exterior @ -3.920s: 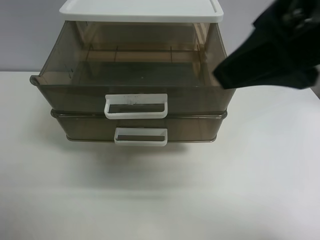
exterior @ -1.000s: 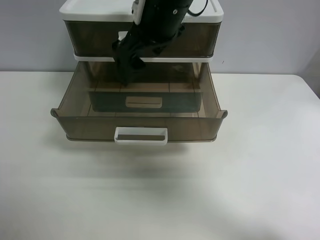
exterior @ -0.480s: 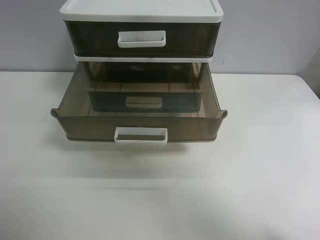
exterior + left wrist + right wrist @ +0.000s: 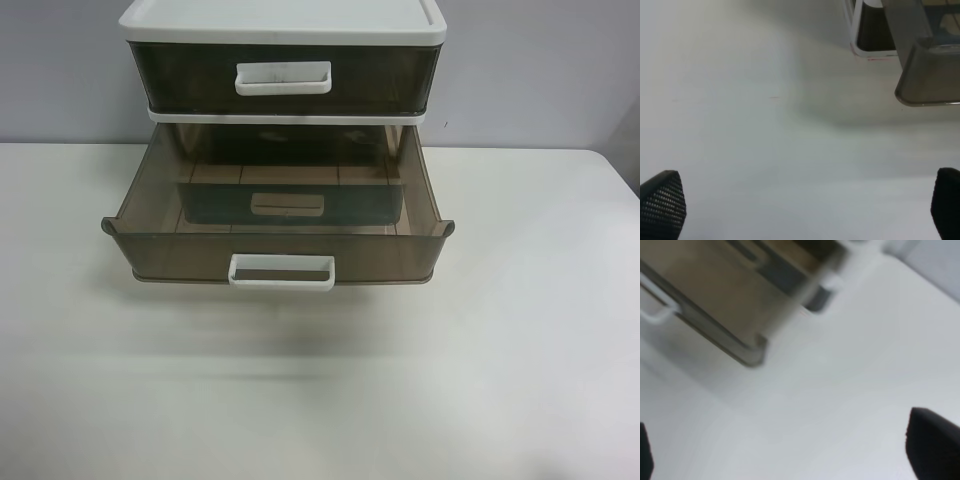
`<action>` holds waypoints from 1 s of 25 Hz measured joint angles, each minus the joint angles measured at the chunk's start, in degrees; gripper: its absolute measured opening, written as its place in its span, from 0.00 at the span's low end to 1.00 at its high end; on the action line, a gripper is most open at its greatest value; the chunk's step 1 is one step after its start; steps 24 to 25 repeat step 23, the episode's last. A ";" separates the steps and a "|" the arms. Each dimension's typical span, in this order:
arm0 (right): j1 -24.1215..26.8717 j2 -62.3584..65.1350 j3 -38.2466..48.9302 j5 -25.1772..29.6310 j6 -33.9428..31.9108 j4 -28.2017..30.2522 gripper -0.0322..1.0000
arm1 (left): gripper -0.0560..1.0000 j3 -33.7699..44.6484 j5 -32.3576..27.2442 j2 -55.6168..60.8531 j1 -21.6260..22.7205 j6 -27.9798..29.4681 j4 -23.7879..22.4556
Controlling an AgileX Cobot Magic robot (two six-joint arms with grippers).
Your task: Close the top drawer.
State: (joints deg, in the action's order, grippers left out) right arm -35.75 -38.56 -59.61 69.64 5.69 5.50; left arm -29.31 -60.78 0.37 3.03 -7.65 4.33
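The top drawer (image 4: 285,78) sits flush in the cabinet, so closing looks done. Both pincers (image 4: 800,200) (image 4: 785,450) hang wide open, empty, above the desk (image 4: 500,350) beside the cabinet; only retreat seems called for.

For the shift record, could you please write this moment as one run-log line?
top drawer: shut flush | middle drawer: pulled out | left claw: open, over bare table | right claw: open, clear of cabinet

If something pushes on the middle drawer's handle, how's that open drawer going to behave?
The middle drawer looks empty through its translucent walls, so it is probably light and should slide back easily. Its white loop handle sits at mid-front, so a centred push likely keeps it straight. The cabinet also looks light and may scoot on the smooth table.
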 joint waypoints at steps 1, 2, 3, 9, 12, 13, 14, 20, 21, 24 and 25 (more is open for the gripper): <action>3.76 3.08 2.72 0.00 -0.43 -0.76 0.99 | 0.99 0.00 0.00 0.00 0.00 0.00 0.00; 7.78 5.73 5.49 0.00 -0.72 -1.83 0.99 | 0.99 0.00 0.00 0.00 0.00 0.00 0.00; 11.78 8.96 7.79 0.00 -0.98 -2.91 0.99 | 0.99 0.00 0.00 0.00 0.00 0.00 0.00; 28.72 27.99 23.06 -3.81 -1.42 -5.50 0.99 | 0.99 0.00 0.00 0.00 0.00 0.00 0.00; 33.43 35.97 28.92 -6.43 -1.42 -5.87 0.99 | 0.99 0.00 0.00 0.00 0.00 0.00 0.00; 34.44 37.69 30.01 -6.64 -1.42 -6.02 0.99 | 0.99 0.00 0.00 0.00 0.00 0.00 0.00; 34.98 38.49 30.35 -6.85 -1.42 -6.18 0.99 | 0.99 0.00 0.00 0.00 0.00 0.00 0.00; 34.76 38.66 30.59 -8.07 -1.36 -6.39 0.99 | 0.99 0.00 0.00 0.00 0.00 0.00 0.00; 34.76 38.66 30.59 -8.07 -1.36 -6.39 0.99 | 0.99 0.00 0.00 0.00 0.00 0.00 0.00; 34.76 38.66 30.59 -8.07 -1.36 -6.39 0.99 | 0.99 0.00 0.00 0.00 0.00 0.00 0.00; 34.76 38.66 30.59 -8.07 -1.36 -6.39 0.99 | 0.99 0.00 0.00 0.00 0.00 0.00 0.00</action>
